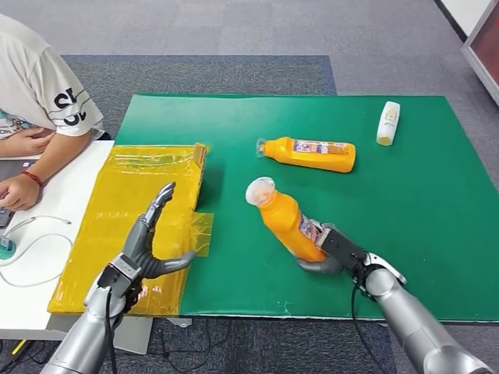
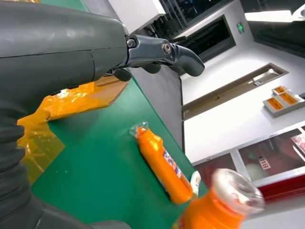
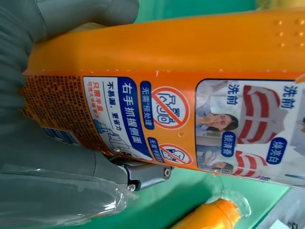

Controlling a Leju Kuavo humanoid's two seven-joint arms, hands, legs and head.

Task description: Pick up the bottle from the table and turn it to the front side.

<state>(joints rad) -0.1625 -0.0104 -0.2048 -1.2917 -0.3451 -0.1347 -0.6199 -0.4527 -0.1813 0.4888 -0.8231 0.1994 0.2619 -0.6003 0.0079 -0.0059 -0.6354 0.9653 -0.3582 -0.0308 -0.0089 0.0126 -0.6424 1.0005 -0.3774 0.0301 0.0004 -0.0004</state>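
The right hand [image 1: 330, 251] has its fingers wrapped round the base of the orange bottle [image 1: 285, 222], which tilts up off the green mat [image 1: 412, 202], cap end away from the palm. A second orange bottle [image 1: 309, 153] lies flat beyond it. The left hand [image 1: 147, 241] hovers over yellow sheeting [image 1: 123, 202], fingers spread, holding nothing.

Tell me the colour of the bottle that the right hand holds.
Orange. The bottle shows best in the right wrist view, gripped by the right hand.

Green table [image 1: 412, 234] (bottles [image 1: 312, 153], yellow film [image 1: 129, 226])
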